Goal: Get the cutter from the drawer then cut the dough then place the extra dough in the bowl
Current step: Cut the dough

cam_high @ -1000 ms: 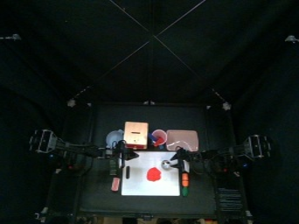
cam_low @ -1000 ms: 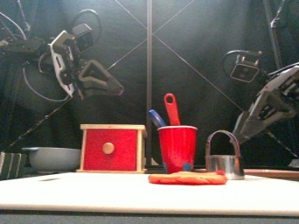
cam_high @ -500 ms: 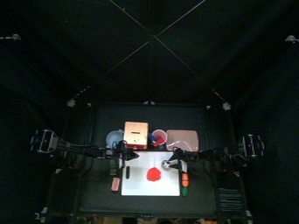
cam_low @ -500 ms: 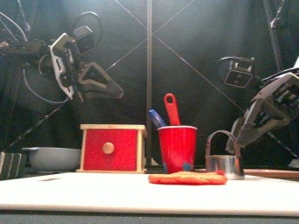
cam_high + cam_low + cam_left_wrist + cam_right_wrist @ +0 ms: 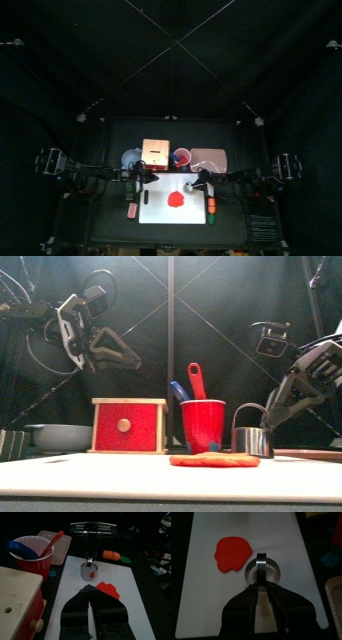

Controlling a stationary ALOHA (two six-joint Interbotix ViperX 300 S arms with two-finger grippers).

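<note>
Black curtains frame a small black table [image 5: 120, 225] where the white board [image 5: 204, 587] carries a flat red dough [image 5: 232, 554]. The right gripper [image 5: 260, 583] is clamped on the wire handle of the round metal cutter [image 5: 264, 569]. It holds the ring low at the board, just beside the dough and not over it. Gripping by the handle keeps the cutting rim facing down, ready to be shifted across and pressed. I judge the fetching step done, as the wooden box [image 5: 128, 426] shows its red drawer front flush. The left gripper [image 5: 90, 587] hangs high above the box side with its jaws together on nothing — parked clear of the work. The blue-grey bowl [image 5: 60, 436] waits beside the box for the scraps, and the red cup [image 5: 203, 424] stands behind the dough.
</note>
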